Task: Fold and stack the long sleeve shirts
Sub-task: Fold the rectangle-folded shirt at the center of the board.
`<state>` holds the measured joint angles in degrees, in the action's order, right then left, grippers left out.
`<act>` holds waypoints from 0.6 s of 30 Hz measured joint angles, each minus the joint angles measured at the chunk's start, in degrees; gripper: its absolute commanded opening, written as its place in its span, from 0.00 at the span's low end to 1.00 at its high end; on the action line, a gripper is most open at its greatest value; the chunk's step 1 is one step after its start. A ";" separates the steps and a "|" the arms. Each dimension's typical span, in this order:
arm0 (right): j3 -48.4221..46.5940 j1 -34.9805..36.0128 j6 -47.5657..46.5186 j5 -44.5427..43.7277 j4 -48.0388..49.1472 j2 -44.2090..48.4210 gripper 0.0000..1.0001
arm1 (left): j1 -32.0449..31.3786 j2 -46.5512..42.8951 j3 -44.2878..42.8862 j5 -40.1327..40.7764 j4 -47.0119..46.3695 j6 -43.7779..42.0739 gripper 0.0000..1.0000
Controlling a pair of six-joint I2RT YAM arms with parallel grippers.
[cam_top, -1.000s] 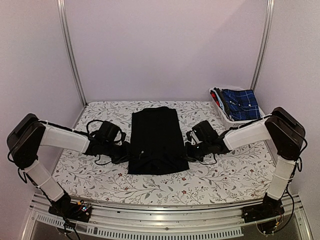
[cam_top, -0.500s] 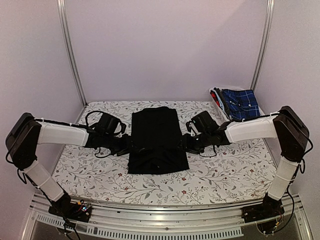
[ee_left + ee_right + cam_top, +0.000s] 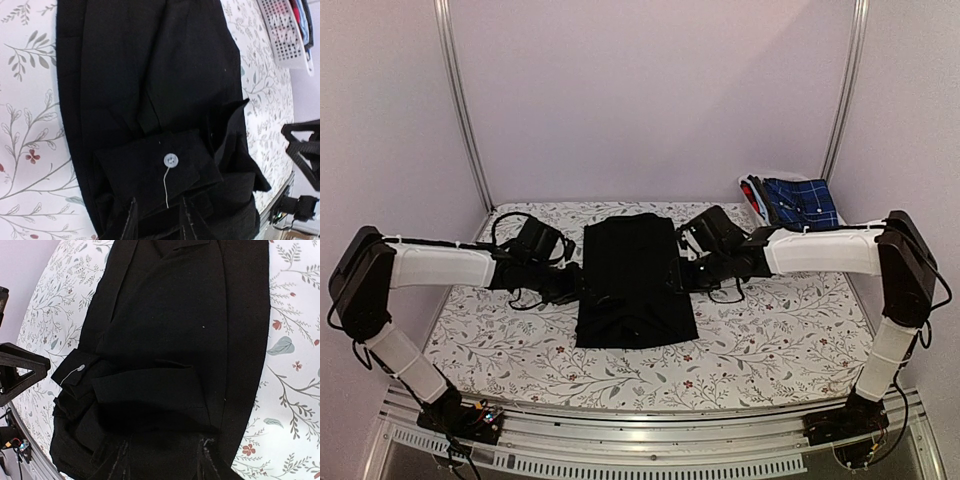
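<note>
A black long sleeve shirt [image 3: 635,280] lies folded into a long narrow strip in the middle of the floral table. My left gripper [image 3: 582,288] is at its left edge and my right gripper [image 3: 682,274] at its right edge, both low over the cloth. In the left wrist view the left gripper [image 3: 159,221] has its fingers apart above a cuff with a pale button [image 3: 170,160]. The right wrist view shows the right gripper [image 3: 162,460] with its fingers apart over the sleeve folds [image 3: 150,385]. A blue plaid shirt [image 3: 802,205] lies in the basket.
A white slotted basket [image 3: 772,238] holding clothes stands at the back right corner. Metal frame posts [image 3: 460,100] rise at both back corners. The floral tablecloth [image 3: 760,330] shows bare on both sides of the shirt.
Both grippers opened and rose from the shirt's lower side edges, shifting slightly toward the far end. The shirt keeps its shape.
</note>
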<state>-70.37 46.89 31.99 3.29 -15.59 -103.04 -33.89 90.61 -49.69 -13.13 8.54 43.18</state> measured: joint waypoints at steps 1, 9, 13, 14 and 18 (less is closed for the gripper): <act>-0.74 0.37 -0.52 0.00 -0.59 -0.48 0.36 | -0.57 -0.52 0.48 0.09 0.13 0.22 0.22; -9.31 1.53 -4.13 0.72 -1.51 -9.25 0.15 | -5.40 -5.11 5.55 0.35 0.81 2.97 0.12; -12.24 1.60 -5.33 1.75 -1.62 -12.87 0.13 | -5.84 -4.96 6.49 0.35 0.81 3.82 0.12; -12.48 1.60 -5.49 1.90 -1.73 -13.42 0.13 | -5.84 -4.70 6.45 0.35 0.63 3.89 0.12; -12.61 1.62 -5.90 2.40 -2.10 -14.82 0.13 | -5.79 -1.16 4.61 0.26 0.44 3.56 0.12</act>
<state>-82.98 48.51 26.09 5.69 -17.69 -117.86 -39.68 89.45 -45.08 -12.86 8.97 46.74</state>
